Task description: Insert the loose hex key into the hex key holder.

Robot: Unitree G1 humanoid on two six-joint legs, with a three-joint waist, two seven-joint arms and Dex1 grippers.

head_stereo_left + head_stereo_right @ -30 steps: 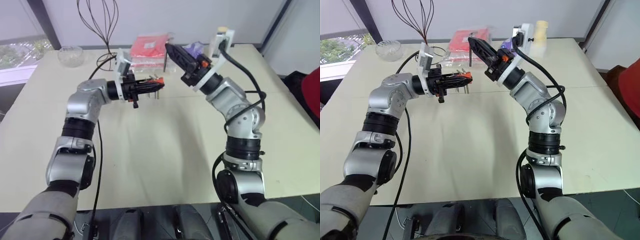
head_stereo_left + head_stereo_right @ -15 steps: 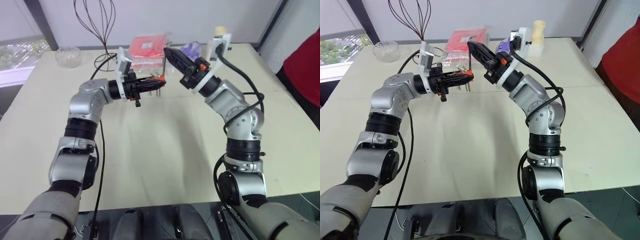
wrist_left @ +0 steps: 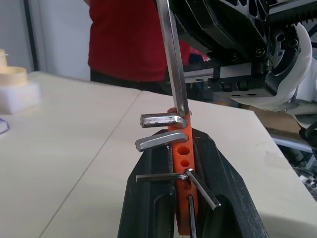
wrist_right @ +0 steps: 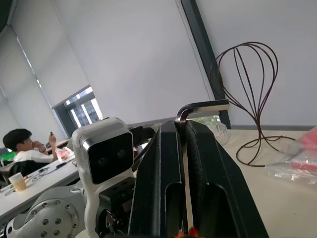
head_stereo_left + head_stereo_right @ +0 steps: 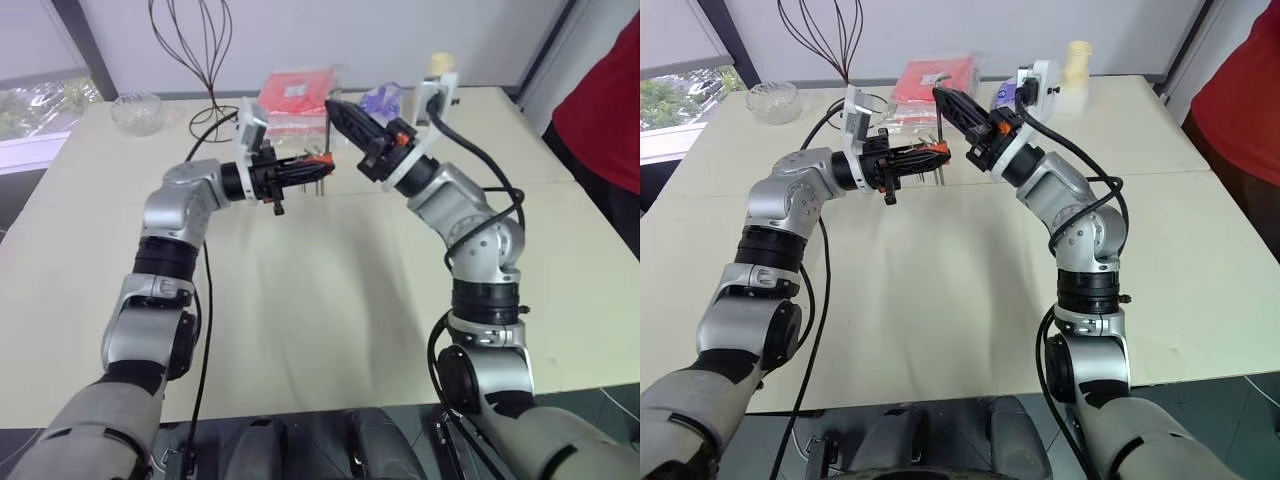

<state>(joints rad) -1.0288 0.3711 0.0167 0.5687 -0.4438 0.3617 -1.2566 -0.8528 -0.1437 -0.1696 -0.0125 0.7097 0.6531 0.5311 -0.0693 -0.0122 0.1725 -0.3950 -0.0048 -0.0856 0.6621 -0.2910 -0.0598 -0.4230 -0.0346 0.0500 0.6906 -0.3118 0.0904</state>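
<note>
My left gripper is shut on the orange hex key holder, held level above the table with several short keys sticking out of it. My right gripper is shut on the loose hex key, just above and to the right of the holder. The key's short bent leg juts out past the fingertips. Its long leg hangs down and meets the far end of the holder. Whether the tip sits in a hole is hidden.
At the back of the table lie a red flat package, a dark wire stand, a glass bowl and a cream container. A person in red stands at the table's right side.
The person in red has come further into view at the right. Both grippers keep their grips and stay in place, the key still at the holder.
</note>
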